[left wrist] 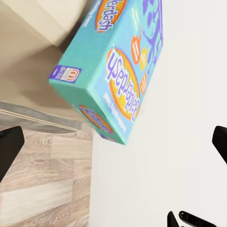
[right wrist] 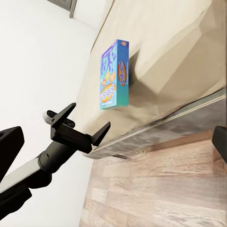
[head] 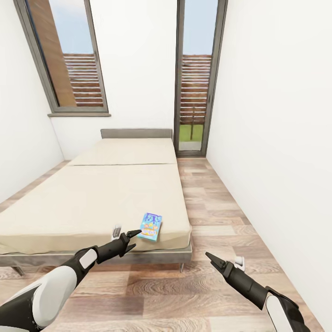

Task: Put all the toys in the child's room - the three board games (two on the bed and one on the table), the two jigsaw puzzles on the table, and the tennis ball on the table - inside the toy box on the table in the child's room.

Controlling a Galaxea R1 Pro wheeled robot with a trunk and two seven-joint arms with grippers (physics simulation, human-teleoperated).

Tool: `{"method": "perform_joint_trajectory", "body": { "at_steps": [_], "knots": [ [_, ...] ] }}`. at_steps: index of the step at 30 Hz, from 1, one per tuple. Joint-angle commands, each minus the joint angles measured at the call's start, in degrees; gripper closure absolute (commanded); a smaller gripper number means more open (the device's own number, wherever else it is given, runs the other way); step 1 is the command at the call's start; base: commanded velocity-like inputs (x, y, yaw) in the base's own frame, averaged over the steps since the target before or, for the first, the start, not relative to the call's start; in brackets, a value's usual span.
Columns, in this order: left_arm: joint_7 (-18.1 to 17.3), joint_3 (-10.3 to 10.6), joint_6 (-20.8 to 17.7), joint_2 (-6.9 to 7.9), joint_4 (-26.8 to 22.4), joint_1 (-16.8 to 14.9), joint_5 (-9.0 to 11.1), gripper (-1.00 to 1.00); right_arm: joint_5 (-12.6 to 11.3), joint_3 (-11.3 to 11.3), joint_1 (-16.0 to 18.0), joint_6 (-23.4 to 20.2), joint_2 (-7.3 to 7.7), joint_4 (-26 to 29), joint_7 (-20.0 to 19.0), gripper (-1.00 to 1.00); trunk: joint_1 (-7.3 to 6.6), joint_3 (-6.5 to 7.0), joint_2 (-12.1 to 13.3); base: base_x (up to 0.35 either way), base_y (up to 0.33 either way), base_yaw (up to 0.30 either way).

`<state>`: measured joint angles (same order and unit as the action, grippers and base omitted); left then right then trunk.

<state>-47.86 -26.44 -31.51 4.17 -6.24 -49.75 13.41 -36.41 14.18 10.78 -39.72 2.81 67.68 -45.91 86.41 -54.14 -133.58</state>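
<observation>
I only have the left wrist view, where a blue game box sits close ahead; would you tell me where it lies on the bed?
Observer: The board game lies flat on the bed, by the mattress's near corner on the robot's right.
Operator: Thank you. Is my arm touching it?
Observer: No. The right wrist view shows the left end effector open, with a gap between it and the box.
Operator: And where is the other arm?
Observer: The right end effector is open, over the wood floor, beside the bed.
</observation>
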Motion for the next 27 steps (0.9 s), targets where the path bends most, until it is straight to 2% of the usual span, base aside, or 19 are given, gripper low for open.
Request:
{"method": "perform_joint_trajectory", "body": {
  "at_steps": [1,18,27],
  "knots": [
    [0.0,0.2,-0.4,0.01,0.0,0.0,0.6,-1.00,-0.2,0.1,0.0,-0.4,0.00,0.0,0.0,-1.00,0.21,-0.24,-0.4,0.000,0.000,0.000],
    [0.1,0.2,-0.4,0.03,0.0,0.0,0.6,-1.00,-0.2,0.1,0.0,-0.4,-0.01,0.0,-0.1,-1.00,3.95,-3.29,-7.3,0.000,0.000,0.000],
    [0.2,0.3,-0.4,0.00,0.0,0.0,0.6,-1.00,-0.2,0.1,0.0,-0.4,-0.06,0.0,-0.1,-1.00,3.95,-3.29,-7.3,0.000,0.000,0.000]
  ]
}}
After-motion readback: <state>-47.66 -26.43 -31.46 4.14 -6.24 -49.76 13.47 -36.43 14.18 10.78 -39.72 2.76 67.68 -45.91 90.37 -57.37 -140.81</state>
